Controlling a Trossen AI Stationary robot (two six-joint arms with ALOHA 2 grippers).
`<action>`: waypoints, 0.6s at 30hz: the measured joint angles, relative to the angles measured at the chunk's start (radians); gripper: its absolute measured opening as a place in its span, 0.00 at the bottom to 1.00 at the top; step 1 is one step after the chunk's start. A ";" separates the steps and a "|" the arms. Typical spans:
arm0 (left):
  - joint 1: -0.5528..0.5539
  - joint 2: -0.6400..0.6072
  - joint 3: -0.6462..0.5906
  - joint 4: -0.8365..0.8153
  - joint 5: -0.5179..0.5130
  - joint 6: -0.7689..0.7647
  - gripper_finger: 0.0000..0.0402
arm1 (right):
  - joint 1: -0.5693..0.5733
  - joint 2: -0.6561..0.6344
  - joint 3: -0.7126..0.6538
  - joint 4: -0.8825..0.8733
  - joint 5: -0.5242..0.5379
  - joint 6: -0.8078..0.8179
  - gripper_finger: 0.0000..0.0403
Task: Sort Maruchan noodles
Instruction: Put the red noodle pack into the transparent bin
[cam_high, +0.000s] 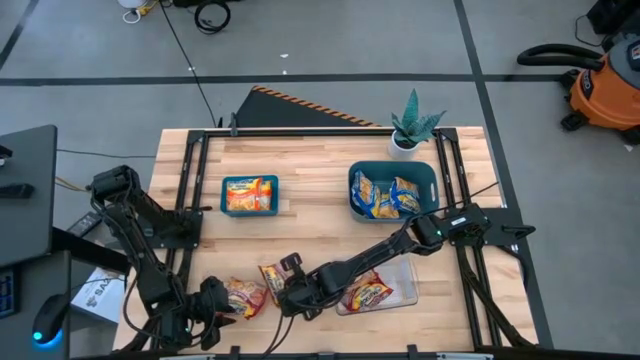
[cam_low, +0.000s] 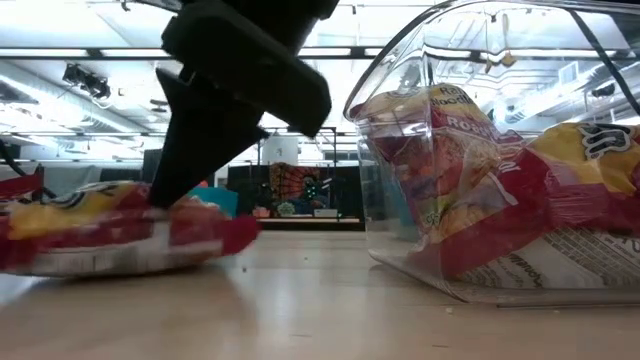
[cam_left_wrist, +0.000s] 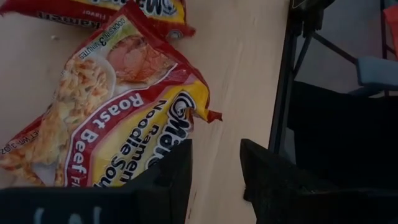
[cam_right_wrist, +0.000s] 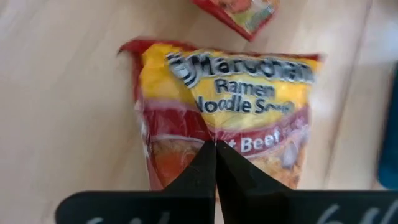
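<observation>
Left gripper (cam_high: 212, 303): you have it low at the near left of the table, its fingers (cam_left_wrist: 171, 180) spread, one over the near edge of a red-and-yellow packet (cam_left_wrist: 118, 118) and the other on bare wood, nothing pinched

Second red-and-yellow packet (cam_high: 274, 277): you will find it just right of the first, near the front edge, tilted up in the right gripper

Right gripper (cam_high: 291, 290): its arm reaches across from the far right and the fingers (cam_right_wrist: 202, 174) are pressed together on that second packet, pinching the wrapper by the middle of its face

Left bin (cam_high: 250, 195): middle of the table, left of centre, one orange packet (cam_high: 250, 194) inside

Clear container (cam_high: 400, 290): near right of centre, two red-and-yellow packets (cam_high: 366, 293) lying in it

Right bin (cam_high: 392, 190): far right, blue-and-yellow packets (cam_high: 385, 196) in it

Potted plant (cam_high: 412, 125): you can see it just beyond the right bin, at the far edge
</observation>
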 joint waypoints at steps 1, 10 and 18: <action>0.000 0.000 0.000 0.001 0.000 0.000 0.35 | 0.001 -0.003 0.001 -0.007 0.008 0.000 0.01; 0.001 0.000 0.000 0.002 0.000 0.000 0.35 | 0.017 -0.027 0.062 -0.103 0.106 0.000 0.01; 0.001 0.000 0.000 0.024 0.005 -0.002 0.35 | 0.055 -0.075 0.142 -0.286 0.268 -0.015 0.01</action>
